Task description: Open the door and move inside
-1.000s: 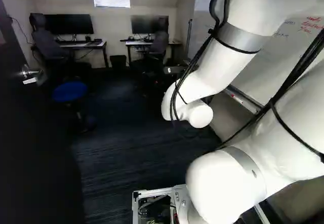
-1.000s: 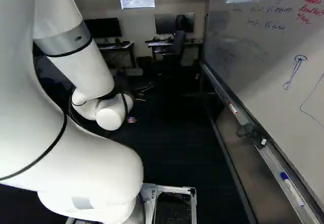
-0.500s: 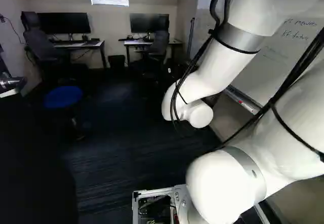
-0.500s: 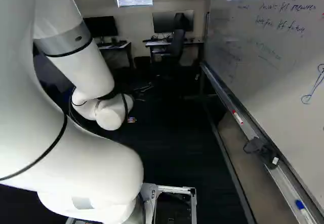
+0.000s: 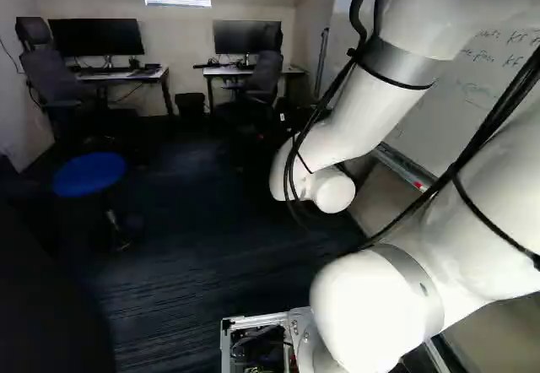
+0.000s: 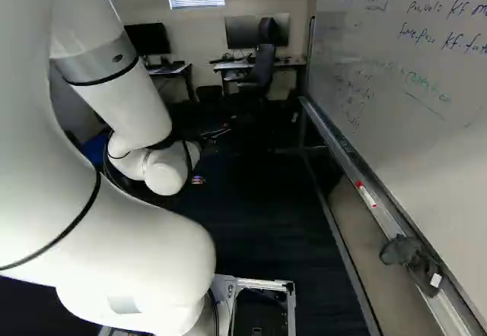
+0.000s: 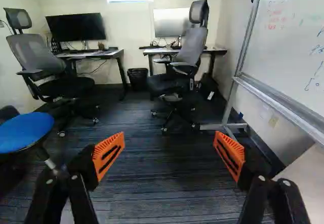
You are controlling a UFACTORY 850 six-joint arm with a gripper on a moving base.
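Two chairs (image 7: 191,47) stand beyond the spread pincer (image 7: 169,136).

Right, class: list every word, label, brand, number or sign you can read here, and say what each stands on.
"state ==", handwritten on the whiteboard
"KF", on the same whiteboard, in two lines
"Future", on the same whiteboard, starting a line
Red and green writing, same whiteboard: too faint or blurred to read
White tag on the dark item on the marker tray: nothing legible
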